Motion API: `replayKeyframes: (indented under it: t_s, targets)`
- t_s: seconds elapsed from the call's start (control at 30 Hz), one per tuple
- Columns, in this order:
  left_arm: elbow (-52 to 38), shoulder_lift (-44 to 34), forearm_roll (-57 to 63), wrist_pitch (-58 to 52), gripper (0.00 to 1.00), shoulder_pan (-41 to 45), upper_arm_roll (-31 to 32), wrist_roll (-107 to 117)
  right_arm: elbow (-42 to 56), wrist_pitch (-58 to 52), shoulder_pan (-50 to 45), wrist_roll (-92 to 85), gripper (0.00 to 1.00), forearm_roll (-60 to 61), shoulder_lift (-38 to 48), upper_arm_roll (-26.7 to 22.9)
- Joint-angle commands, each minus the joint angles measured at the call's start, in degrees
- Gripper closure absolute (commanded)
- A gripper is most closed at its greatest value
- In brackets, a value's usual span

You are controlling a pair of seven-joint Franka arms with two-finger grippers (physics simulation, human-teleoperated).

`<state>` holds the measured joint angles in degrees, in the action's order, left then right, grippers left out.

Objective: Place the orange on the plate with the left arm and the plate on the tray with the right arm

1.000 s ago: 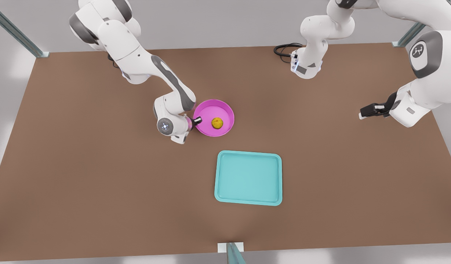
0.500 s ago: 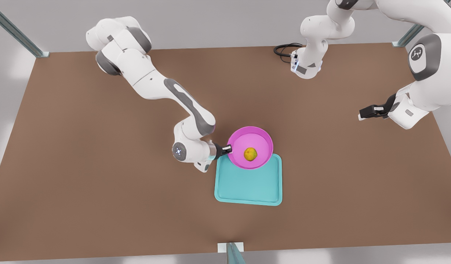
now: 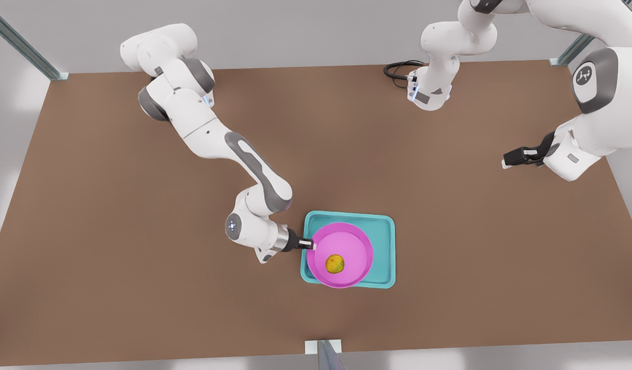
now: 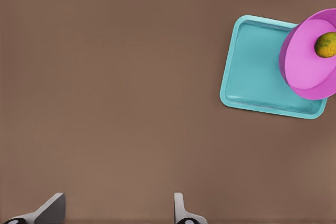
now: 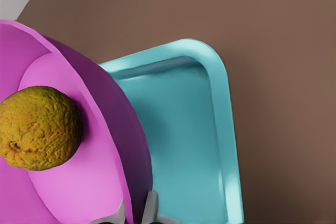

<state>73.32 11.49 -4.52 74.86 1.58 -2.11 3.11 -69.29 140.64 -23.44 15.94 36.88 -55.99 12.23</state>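
Right gripper [image 3: 309, 244]: we see it on the arm at the front view's left, at the plate's rim on the side toward the front view's left; in the right wrist view its two fingers [image 5: 151, 207] pinch that rim, one inside the wall and one outside, so it is clamped on the plate.

Plate [image 3: 346, 241]: magenta and round, we find it over the tray, covering much of the tray's half toward the front view's left. Its near edge reaches past the tray's near rim. We cannot tell whether it rests on the tray floor or is held just above it. In the left wrist view the plate [image 4: 304, 66] looks tilted over one end of the tray [image 4: 252, 72].

Orange [image 3: 335, 264]: the bumpy yellow-orange fruit lies inside the plate, near its middle. In the right wrist view the orange [image 5: 38, 127] sits on the plate's inner floor [image 5: 84, 182].

Tray [image 3: 382, 246]: teal, flat on the brown table [image 3: 115, 231], with its bare part toward the front view's right. In the right wrist view the tray [image 5: 184, 129] lies just beyond the plate's wall.

Left gripper [image 3: 513, 156]: we see it at the front view's right, well apart from the tray, waiting above the table. In the left wrist view its fingertips [image 4: 52, 208] stand spread apart with nothing between them.
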Motion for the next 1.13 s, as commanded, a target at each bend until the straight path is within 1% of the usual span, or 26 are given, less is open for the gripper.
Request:
replayKeyframes:
  t_s: [0.0, 0.3, 0.33, 0.37, 0.43, 0.47, 0.5, 0.53, 0.57, 0.6, 0.63, 0.67, 0.7, 0.73, 0.77, 0.8, 0.83, 0.87, 0.97, 1.1]
  targets:
    - [-0.02, -0.06, 0.04, 0.03, 0.00, 0.00, 0.00, -0.04, 0.03, 0.87, -0.21, 12.01, 0.79, -0.32, 0.36, 0.16]
    - [-0.02, 0.46, 0.04, 0.20, 0.00, 0.00, 0.00, -0.21, -0.32, 0.51, -0.73, 12.97, 0.79, -0.23, 1.32, 1.92]
    - [-0.02, 0.46, 0.12, 0.29, 0.00, 0.00, 0.00, -0.12, -0.32, 0.43, -0.65, 12.80, 0.61, -0.23, 1.23, 1.92]
    - [-0.02, 0.46, 0.12, 0.29, 0.00, 0.00, 0.00, -0.21, -0.41, 0.69, -0.65, 12.27, 0.00, -0.32, 1.32, 1.92]
    - [-0.02, 0.46, 0.04, 0.03, 0.00, 0.00, 0.00, -0.04, -0.41, 0.52, -0.65, 12.27, 0.00, -0.23, 2.46, 1.92]
    - [-0.02, 0.81, 0.04, 0.20, 0.00, 0.00, 0.00, -0.04, -1.11, -0.10, -0.65, 12.36, 0.00, -0.14, 4.65, 2.01]
    - [-0.02, 0.90, 0.04, 0.29, 0.00, 0.00, 0.00, -0.04, -5.93, -0.28, -0.73, 12.45, 0.00, -0.23, 9.22, 2.01]
    - [-0.02, 1.08, 0.12, 0.29, 0.00, 0.00, 0.00, 0.05, -14.44, -0.28, -0.65, 12.80, 0.00, -0.23, 17.11, 2.01]
    - [-0.02, 1.17, 0.12, 0.29, 0.00, 0.00, -0.09, 0.05, -24.39, -0.63, 0.58, 12.53, 0.00, -0.32, 27.06, 1.92]
    - [-0.02, 1.17, 0.21, 0.29, 0.00, 0.00, -0.09, 0.05, -28.80, -8.69, 3.30, 12.18, 0.00, -1.72, 34.01, 0.69]
    - [-0.10, 1.17, 0.21, 0.29, 0.00, 0.00, -0.09, 0.05, -25.73, -24.69, 4.63, 8.51, 0.00, -17.33, 36.39, -3.43]
    - [-0.02, 1.17, 0.21, 0.29, 0.00, 0.00, -0.09, 0.23, -23.62, -32.18, 4.71, -7.12, 0.00, -32.29, 35.95, -6.07]
    - [-0.02, 1.52, 0.56, 0.29, 0.00, 0.08, -0.09, 0.32, -21.95, -35.16, 6.47, -21.46, 0.00, -39.24, 35.69, -7.22]
    - [-0.02, 1.52, 0.47, 0.29, 0.00, 0.09, 0.00, 0.23, -19.14, -39.90, 8.84, -24.82, 0.00, -43.90, 36.65, -7.66]
    - [-0.02, 1.52, 0.56, 0.29, 0.00, 0.09, -0.09, 0.23, -17.90, -46.06, 9.20, -25.08, 0.00, -47.76, 43.31, -9.06]
    - [-0.02, 1.52, 0.56, 0.29, 0.00, 0.09, 0.00, 0.23, -19.04, -47.03, 9.20, -25.87, 0.00, -50.23, 48.76, -9.24]
    - [-0.02, 1.52, 0.47, 0.29, 0.00, 0.17, 0.00, 0.23, -19.22, -51.42, 11.04, -26.23, 0.00, -50.06, 53.70, -9.24]
    - [-0.02, 1.52, 0.47, 0.29, 0.00, 0.17, 0.00, 0.23, -19.22, -53.89, 11.39, -26.14, 0.00, -49.80, 54.85, -10.03]
    - [-0.02, 1.61, 1.35, 0.55, 0.00, 0.26, 0.09, -0.13, -19.84, -55.38, 11.31, -25.79, 0.00, -49.71, 55.20, -11.00]
    - [-0.02, 1.61, 1.35, 0.29, 0.00, 0.35, 0.09, 0.05, -20.54, -55.47, 10.95, -24.73, 0.00, -48.92, 52.39, -13.37]
